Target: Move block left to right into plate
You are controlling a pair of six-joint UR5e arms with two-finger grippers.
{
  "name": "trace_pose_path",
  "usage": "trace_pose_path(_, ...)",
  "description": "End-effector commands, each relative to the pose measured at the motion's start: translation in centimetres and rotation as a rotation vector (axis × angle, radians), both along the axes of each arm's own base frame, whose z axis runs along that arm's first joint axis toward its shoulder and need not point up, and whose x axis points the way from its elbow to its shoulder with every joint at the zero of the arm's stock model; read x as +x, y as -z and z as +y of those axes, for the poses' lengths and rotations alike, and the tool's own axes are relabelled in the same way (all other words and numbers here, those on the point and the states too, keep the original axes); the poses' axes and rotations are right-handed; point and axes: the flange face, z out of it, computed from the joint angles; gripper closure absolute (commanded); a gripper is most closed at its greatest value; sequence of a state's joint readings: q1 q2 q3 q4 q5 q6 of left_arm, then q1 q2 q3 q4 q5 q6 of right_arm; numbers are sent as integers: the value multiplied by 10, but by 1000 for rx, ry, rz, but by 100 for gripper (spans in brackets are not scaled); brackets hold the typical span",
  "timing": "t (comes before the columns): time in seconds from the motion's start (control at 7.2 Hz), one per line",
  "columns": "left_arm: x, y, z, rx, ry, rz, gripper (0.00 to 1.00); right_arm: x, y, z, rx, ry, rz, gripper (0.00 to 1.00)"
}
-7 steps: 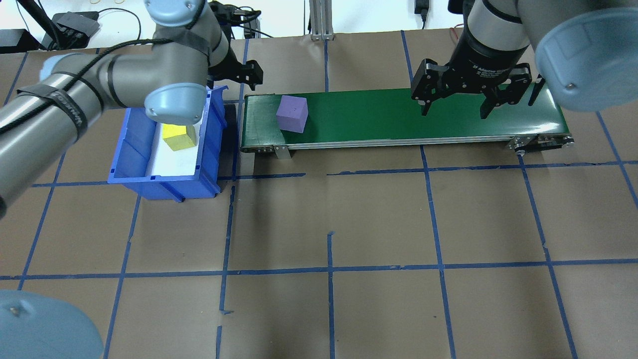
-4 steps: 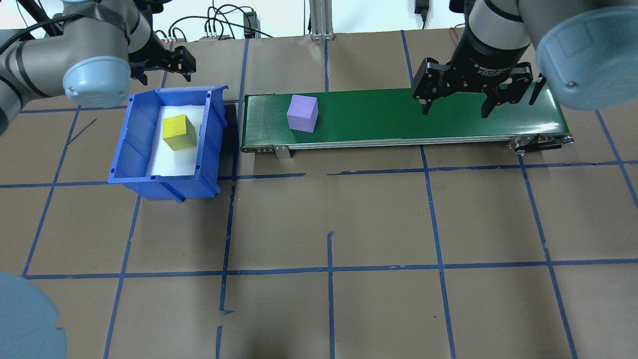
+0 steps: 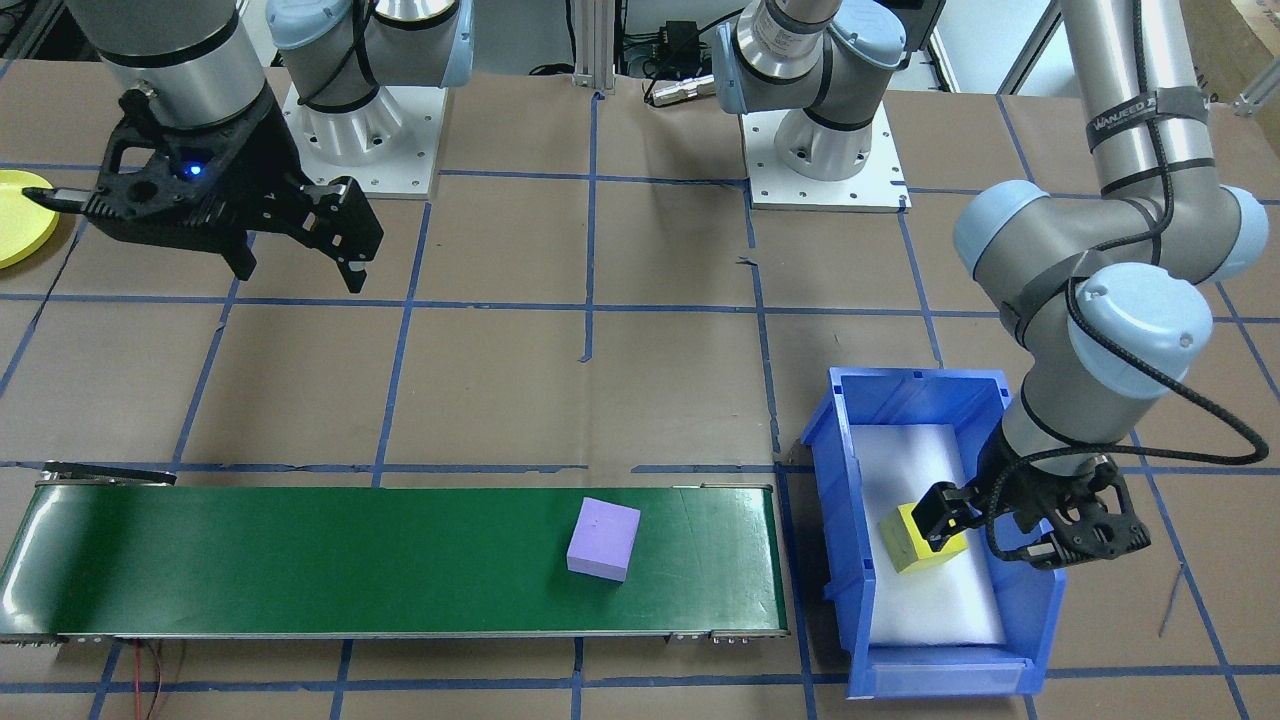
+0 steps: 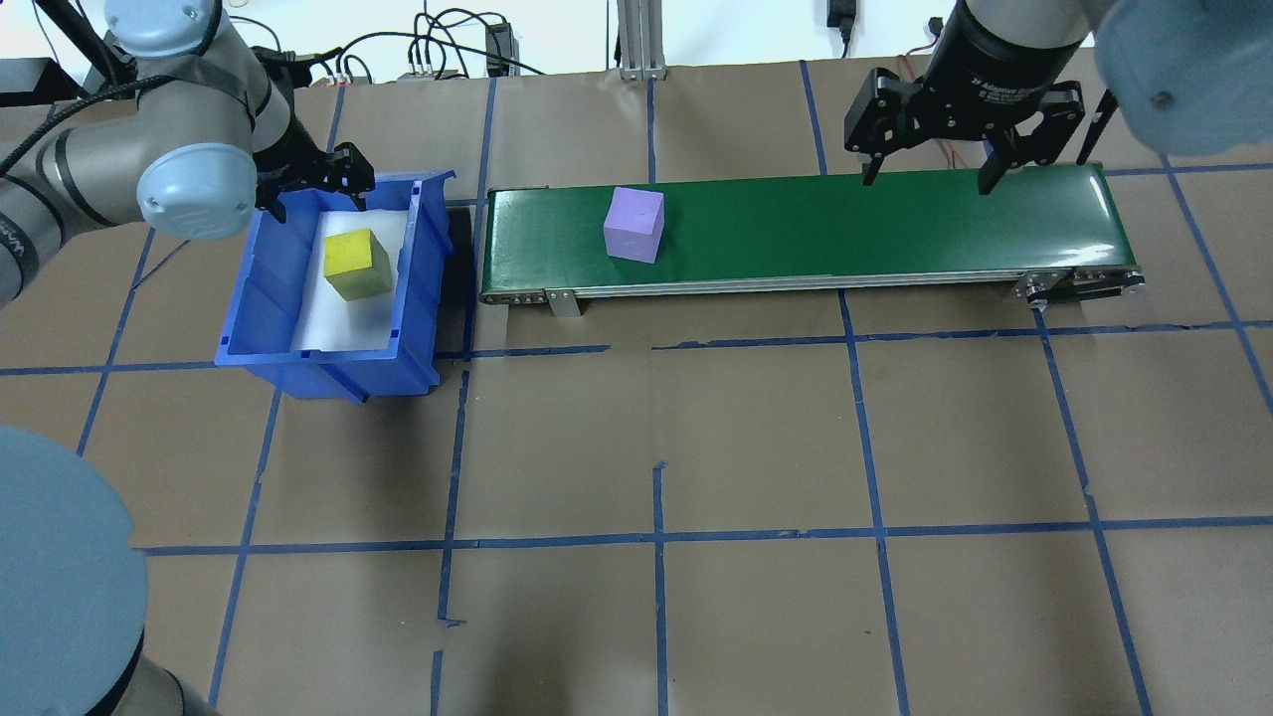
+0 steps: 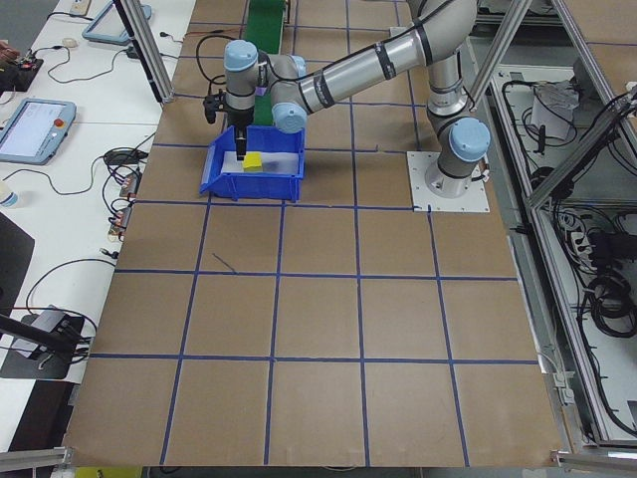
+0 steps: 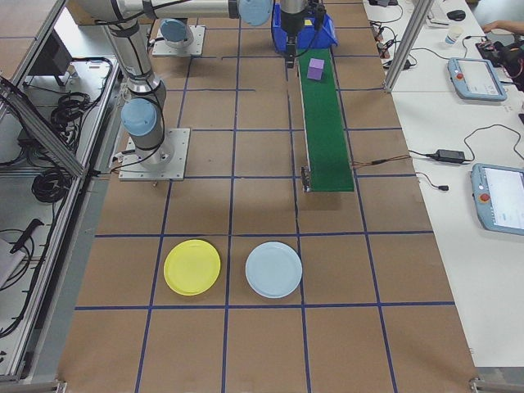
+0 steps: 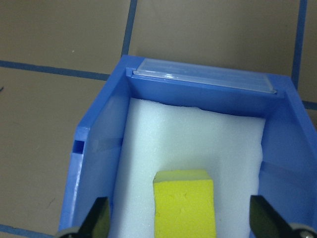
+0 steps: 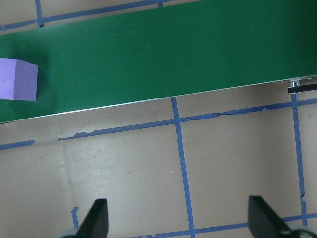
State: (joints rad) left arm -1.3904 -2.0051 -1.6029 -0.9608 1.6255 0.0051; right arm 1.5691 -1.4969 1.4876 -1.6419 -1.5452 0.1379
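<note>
Purple block [image 4: 634, 224] further along; two plates.

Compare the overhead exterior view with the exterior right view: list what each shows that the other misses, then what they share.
Only the overhead exterior view shows the yellow block lying in the blue bin, with the left gripper above the bin's far end. Only the exterior right view shows the yellow plate and the pale blue plate beside it. Both show the purple block on the green conveyor belt.
</note>
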Motion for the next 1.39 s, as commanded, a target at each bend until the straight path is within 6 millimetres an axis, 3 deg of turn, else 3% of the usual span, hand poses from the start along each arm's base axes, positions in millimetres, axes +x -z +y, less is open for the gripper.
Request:
trace_pose_path(0.0, -8, 41, 9, 44, -80, 82, 0, -10, 12, -47, -3, -32, -17, 0)
trace_pose_path(0.28, -8, 65, 10, 66, -80, 84, 0, -9, 68, -104, 0, -37, -42, 0)
trace_pose_path(0.42, -8, 72, 10, 78, -79, 87, 21, -9, 103, -120, 10, -37, -41, 0)
trace_pose_path(0.56, -8, 73, 12, 82, -75, 83, 67, -9, 134, -125, 56, -30, -45, 0)
trace_pose_path(0.69, -8, 51, 8, 42, -70, 81, 81, -9, 150, -129, 60, -30, -46, 0)
trace_pose_path(0.83, -10, 7, 10, -45, -57, 72, 81, -19, 163, -136, 73, -19, -52, 0)
trace_pose_path(0.97, -17, -44, 22, -121, -36, 60, 81, -43, 166, -141, 73, 12, -117, 0)
trace_pose_path(1.11, -48, -84, 36, -178, 21, 73, 81, -85, 178, -147, 76, -11, -156, 0)
trace_pose_path(1.25, -93, -107, 46, -234, 110, 153, 81, -130, 194, -150, 74, -18, -232, 0)
